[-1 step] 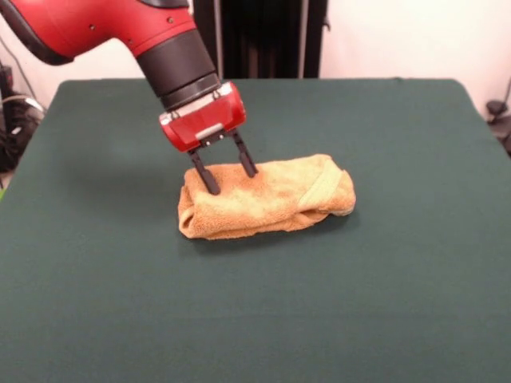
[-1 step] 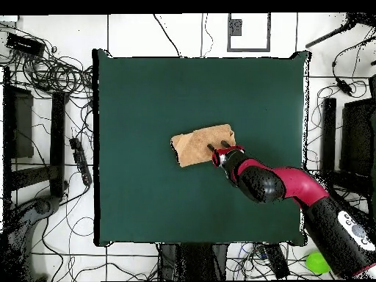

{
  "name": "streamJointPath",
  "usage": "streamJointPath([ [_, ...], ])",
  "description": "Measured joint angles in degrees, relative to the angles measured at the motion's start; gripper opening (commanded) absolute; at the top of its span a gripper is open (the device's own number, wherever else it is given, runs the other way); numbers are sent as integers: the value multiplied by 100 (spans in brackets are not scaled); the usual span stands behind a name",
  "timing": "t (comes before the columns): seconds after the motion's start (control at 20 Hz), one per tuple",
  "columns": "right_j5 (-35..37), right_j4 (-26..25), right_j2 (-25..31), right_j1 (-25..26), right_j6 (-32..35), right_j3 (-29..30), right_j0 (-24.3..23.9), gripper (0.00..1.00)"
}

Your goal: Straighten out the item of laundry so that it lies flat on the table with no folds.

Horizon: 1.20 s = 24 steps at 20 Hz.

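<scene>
Here, a folded towel under the gripper.
The towel [image 1: 267,198] lies bunched and doubled over near the middle of the table [image 1: 255,319]; behind it the gripper [image 1: 231,177] stands spread, both fingertips over the towel's arm-side end.

In the front view, the table [image 1: 96,303] is cut off by the lower, left and right frame edges. The arm [image 1: 96,28] leaves the frame at upper left. In the overhead view, the arm [image 2: 323,209] hides part of the table's lower right area. The gripper [image 1: 231,180] is not pinching the towel [image 1: 271,199]
</scene>
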Motion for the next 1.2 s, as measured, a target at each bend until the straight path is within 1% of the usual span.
streamJointPath([
  [0.4, 8, -27, -1, 43, 0, -54, 7, 100],
  [0.6, 101, -36, 0, -14, 0, -62, 34, 100],
  [0.9, 537, -33, 4, -443, 0, -61, 144, 100],
  [1.2, 983, 108, 26, -867, 0, -105, 167, 100],
])
